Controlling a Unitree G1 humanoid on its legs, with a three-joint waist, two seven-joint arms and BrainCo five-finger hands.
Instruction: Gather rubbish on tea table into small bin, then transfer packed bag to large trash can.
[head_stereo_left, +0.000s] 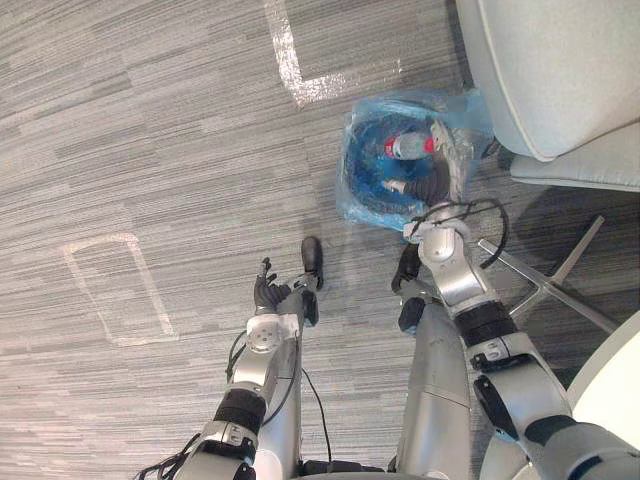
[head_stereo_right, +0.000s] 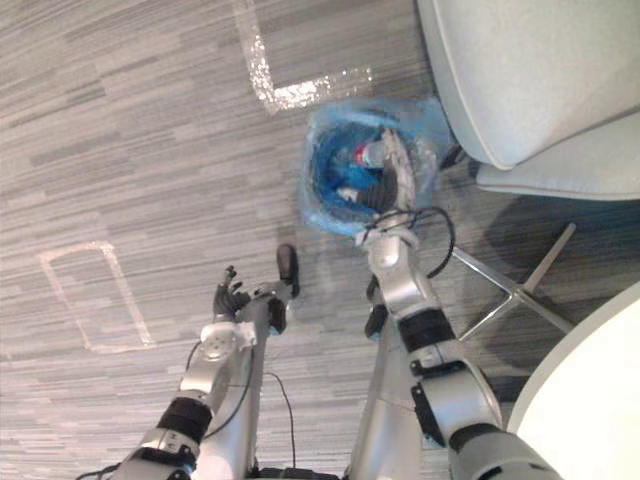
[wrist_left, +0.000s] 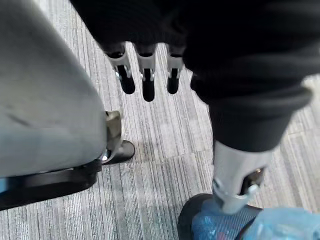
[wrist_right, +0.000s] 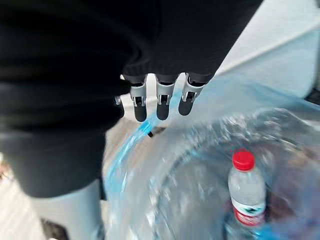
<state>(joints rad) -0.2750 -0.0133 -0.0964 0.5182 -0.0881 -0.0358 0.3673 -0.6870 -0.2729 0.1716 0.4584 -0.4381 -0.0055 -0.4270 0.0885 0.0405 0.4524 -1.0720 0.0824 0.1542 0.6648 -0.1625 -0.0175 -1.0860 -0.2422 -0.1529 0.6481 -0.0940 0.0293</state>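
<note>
A small bin lined with a blue plastic bag (head_stereo_left: 400, 165) stands on the carpet beside a chair. A clear water bottle (wrist_right: 246, 190) with a red cap and red label lies in the bag among other rubbish. My right hand (head_stereo_left: 436, 188) reaches over the bin's near rim. In the right wrist view its fingers (wrist_right: 159, 100) are straight above the bag's edge, spread open and holding nothing. My left hand (head_stereo_left: 272, 292) hangs open over the floor, left of the bin and apart from it, with the bag's edge (wrist_left: 235, 225) showing past its thumb.
A pale grey chair (head_stereo_left: 540, 70) stands close against the bin's right side, its metal base legs (head_stereo_left: 545, 285) spreading over the floor. A white round table edge (head_stereo_left: 612, 385) sits at the lower right. White tape marks (head_stereo_left: 290, 60) lie on the grey carpet.
</note>
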